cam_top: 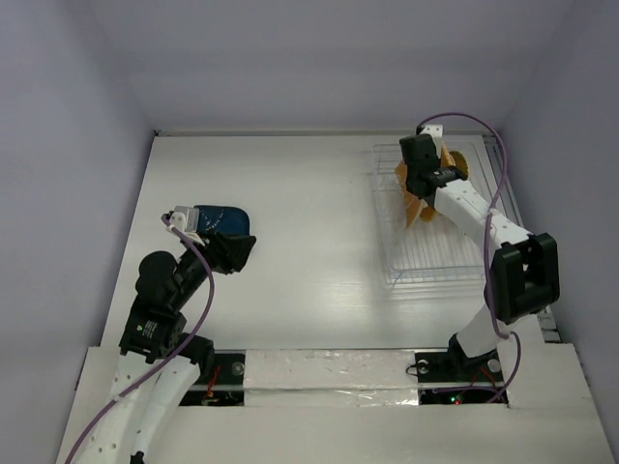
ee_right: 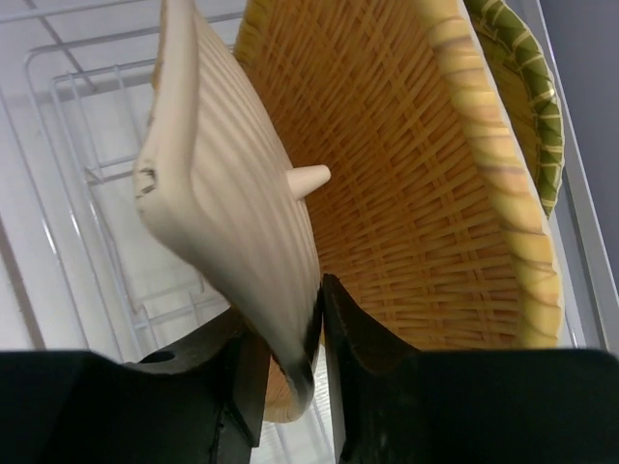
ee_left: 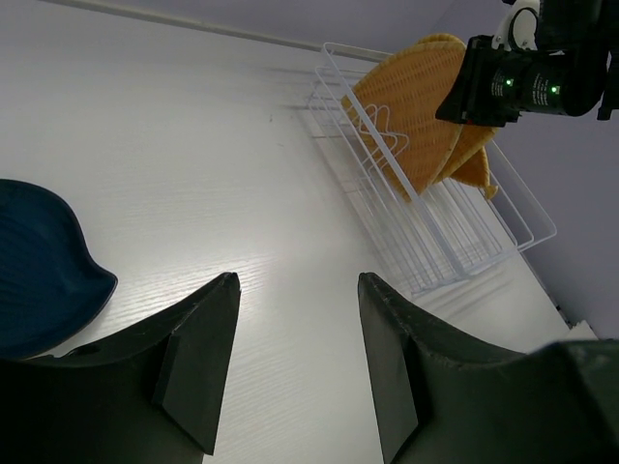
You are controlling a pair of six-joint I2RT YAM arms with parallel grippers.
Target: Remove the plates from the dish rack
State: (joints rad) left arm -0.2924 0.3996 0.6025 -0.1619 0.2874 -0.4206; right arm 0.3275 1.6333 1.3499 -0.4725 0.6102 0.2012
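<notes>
Black jaws of the right gripper pinch the rim of one plate. It stands on edge in the dish rack, reaching straight out from them. Left gripper sits far away, jaws wide open, holding nothing.

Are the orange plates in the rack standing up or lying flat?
Standing, tilted: the plates lean on edge among the dish rack wires.

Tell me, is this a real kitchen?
Probably not; it looks like a robot testing booth. Bare walls box in a white table, two robot arms are bolted to its edge, and one dish rack holds woven plates.
</notes>
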